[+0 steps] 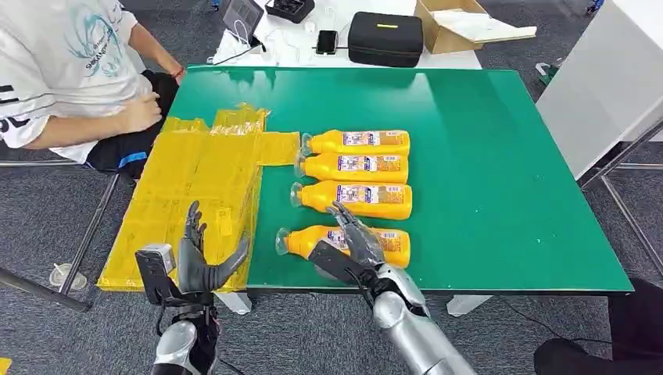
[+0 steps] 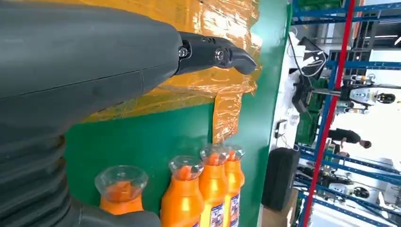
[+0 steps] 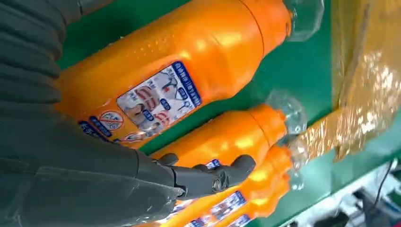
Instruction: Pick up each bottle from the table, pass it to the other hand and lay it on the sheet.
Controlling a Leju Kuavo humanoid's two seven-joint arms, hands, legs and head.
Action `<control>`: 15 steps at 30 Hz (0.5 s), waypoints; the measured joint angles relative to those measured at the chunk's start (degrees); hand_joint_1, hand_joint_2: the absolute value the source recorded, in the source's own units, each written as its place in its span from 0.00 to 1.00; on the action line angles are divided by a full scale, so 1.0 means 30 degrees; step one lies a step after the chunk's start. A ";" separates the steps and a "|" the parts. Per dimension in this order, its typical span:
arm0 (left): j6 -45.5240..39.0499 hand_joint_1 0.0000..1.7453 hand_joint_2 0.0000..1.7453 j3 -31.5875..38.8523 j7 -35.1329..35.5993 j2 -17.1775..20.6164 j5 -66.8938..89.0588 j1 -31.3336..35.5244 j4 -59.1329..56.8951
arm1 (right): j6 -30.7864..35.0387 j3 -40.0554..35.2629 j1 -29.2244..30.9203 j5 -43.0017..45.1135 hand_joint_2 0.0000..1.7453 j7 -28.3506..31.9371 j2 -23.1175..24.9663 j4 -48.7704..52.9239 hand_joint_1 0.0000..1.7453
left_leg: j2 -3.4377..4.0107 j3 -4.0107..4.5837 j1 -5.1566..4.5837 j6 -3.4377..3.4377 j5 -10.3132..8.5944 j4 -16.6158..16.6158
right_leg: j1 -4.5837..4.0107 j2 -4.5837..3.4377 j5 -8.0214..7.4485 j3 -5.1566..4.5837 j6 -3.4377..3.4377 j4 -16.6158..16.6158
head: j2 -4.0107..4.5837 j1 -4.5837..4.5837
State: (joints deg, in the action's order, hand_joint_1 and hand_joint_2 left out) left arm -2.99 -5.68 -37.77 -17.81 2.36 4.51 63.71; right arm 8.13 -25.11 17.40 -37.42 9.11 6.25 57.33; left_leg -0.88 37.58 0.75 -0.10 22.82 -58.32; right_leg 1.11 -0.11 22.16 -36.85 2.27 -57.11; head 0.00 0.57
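Pick-up stage, first bottle. Four orange bottles lie on their sides in a row on the green desk [image 1: 500, 156], clear caps pointing toward the yellow plastic sheet [image 1: 195, 195] that covers the desk's left part. The right hand [image 1: 356, 242] is over the nearest bottle [image 1: 313, 240], fingers [image 3: 213, 177] spread above its labelled body; no grasp is visible, and whether the palm touches the bottle cannot be told. The left hand [image 1: 199, 262] is raised over the near edge of the sheet, fingers apart and upright, holding nothing.

Judged step: reaching for the nearest bottle; no bottle lies on the sheet, so the task appears to be at its start. The next move calls for the right fingers to close round the bottle's body, a lift off the desk, then a carry toward the waiting left hand for the transfer.

Possible hindrances: the second bottle [image 1: 356, 199] lies just beside the first, leaving little room for fingers on the far side; the round body may roll when pressed. A seated person [image 1: 70, 70] is near the sheet's far left corner, one hand [image 1: 141, 113] close to it. A black case [image 1: 385, 37], a cardboard box [image 1: 461, 23] and a phone [image 1: 327, 41] lie on a white table beyond the desk, well apart from the work.
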 measured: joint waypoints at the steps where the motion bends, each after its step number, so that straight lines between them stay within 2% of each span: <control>1: 0.0022 0.00 1.00 0.0037 -0.0007 0.0000 0.0000 0.0027 -0.0051 | -0.0037 -0.0118 0.0119 0.0000 1.00 -0.0007 -0.0059 -0.0111 0.00 | 0.0000 0.0000 0.0000 0.0000 -0.0001 0.0000 | 0.0000 0.0000 0.0000 0.0000 0.0000 0.0000 | 0.0000 -0.0007; 15: 0.0117 0.00 1.00 0.0342 -0.0007 0.0095 0.0029 0.0232 -0.0284 | -0.0510 -0.1240 0.0774 -0.0240 1.00 -0.0437 -0.0664 -0.0555 0.00 | 0.0001 -0.0003 0.0000 0.0001 0.0001 0.0000 | 0.0000 -0.0001 -0.0001 -0.0001 0.0001 0.0000 | 0.0000 -0.0007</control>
State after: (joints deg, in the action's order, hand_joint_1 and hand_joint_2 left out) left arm -2.64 -4.66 -37.79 -17.53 2.45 5.20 62.86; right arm 6.60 -28.83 19.72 -38.14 7.80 4.26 55.67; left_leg -0.87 37.58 0.75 -0.09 22.83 -58.32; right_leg 1.11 -0.12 22.16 -36.86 2.28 -57.11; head 0.00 0.55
